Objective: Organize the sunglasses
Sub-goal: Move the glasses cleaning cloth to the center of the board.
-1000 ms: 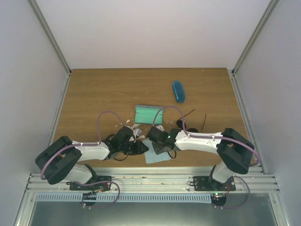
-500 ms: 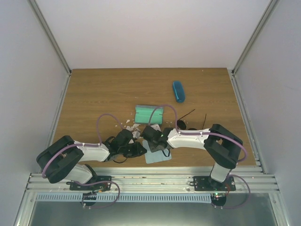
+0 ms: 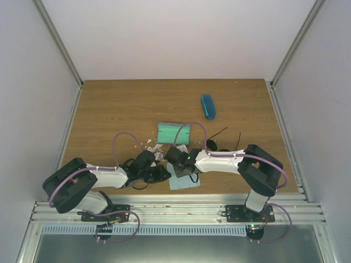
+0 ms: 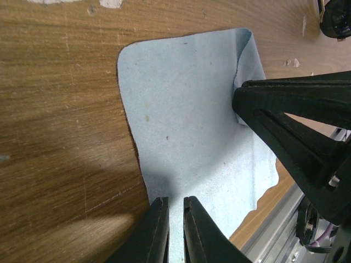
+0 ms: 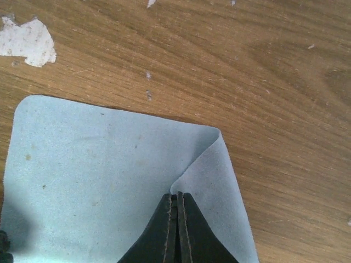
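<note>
Table (image 3: 109, 109): wood, with chipped white patches near the middle.

Left arm (image 3: 104, 175) and right arm (image 3: 225, 161): both reach inward along the near edge, wrists close together over the cloth (image 3: 184, 182).

Cloth: pale blue, lies flat at the near edge, with one corner folded up.

Right gripper (image 5: 176, 194): jaws fully closed, pinching the raised fold at that corner.

Left gripper (image 4: 175, 200): jaws narrow, with a thin slit between them. The tips are at the opposite edge of the cloth. Cannot tell whether they pinch it.

Green case (image 3: 173, 133): rectangular, just beyond the wrists, long axis left to right.

Blue case (image 3: 208, 106): oval, farther back and to the right, long axis roughly near to far.

Black sunglasses (image 3: 211, 144): on the table right of centre, just behind the right forearm, which hides part of the lenses. The front's long axis runs roughly left to right. The thin arms are open, one pointing to the far right, the other lying further right and angled far to near.

Reddish-brown pair: cannot be made out in any view.
</note>
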Motion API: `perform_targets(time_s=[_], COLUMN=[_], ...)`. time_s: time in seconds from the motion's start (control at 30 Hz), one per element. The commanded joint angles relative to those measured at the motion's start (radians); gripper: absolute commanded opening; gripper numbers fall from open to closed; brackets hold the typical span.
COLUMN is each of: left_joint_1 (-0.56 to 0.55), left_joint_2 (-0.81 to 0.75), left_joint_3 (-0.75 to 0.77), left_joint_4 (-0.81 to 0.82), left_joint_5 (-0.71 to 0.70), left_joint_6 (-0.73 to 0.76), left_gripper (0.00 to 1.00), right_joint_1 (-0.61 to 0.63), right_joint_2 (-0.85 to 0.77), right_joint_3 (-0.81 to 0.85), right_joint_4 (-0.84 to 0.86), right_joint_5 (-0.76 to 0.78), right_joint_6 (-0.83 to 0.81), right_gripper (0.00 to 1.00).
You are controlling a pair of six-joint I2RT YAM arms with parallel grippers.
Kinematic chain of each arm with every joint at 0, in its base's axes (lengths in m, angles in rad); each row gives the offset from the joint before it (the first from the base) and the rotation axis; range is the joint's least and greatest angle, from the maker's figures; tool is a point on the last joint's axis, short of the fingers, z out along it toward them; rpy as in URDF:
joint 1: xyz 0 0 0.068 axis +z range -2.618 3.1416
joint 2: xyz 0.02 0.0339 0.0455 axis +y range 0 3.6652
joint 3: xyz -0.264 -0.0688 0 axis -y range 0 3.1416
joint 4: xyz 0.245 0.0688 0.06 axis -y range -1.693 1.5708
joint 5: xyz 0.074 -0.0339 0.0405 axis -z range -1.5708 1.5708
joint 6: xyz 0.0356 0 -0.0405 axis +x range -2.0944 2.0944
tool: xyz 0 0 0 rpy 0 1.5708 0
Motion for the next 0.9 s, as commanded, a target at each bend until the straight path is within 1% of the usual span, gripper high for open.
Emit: perform_targets(time_s=[0.0,0.33,0.6,0.67,0.73,0.8,0.87], left_joint_1=[-0.006,-0.006,-0.006,-0.006,-0.006,-0.006,-0.006], left_joint_2=[0.016,0.02,0.006,-0.002,-0.009,-0.017,-0.027], left_joint_3=[0.012,0.021,0.039,0.046,0.052,0.057,0.065], left_joint_4=[-0.032,-0.046,-0.066,-0.072,-0.073,-0.076,-0.085], left_joint_5=[-0.059,-0.065,-0.064,-0.065,-0.055,-0.047,-0.049], left_joint_6=[0.012,0.02,0.025,0.028,0.029,0.03,0.029], left_gripper=[0.11,0.11,0.11,0.12,0.13,0.15,0.17], right_joint_1=[0.006,-0.008,-0.034,-0.043,-0.048,-0.048,-0.047], right_joint_2=[-0.017,-0.027,0.015,0.029,0.039,0.028,-0.005], right_joint_3=[0.011,0.013,0.025,0.032,0.046,0.051,0.046], right_joint_4=[-0.034,-0.122,-0.193,-0.211,-0.229,-0.236,-0.235], right_joint_5=[0.056,0.186,0.359,0.388,0.4,0.399,0.383], right_joint_6=[0.019,0.027,0.068,0.077,0.09,0.098,0.098], right_gripper=[0.0,0.01,0.0,0.02,0.12,0.25,0.34])
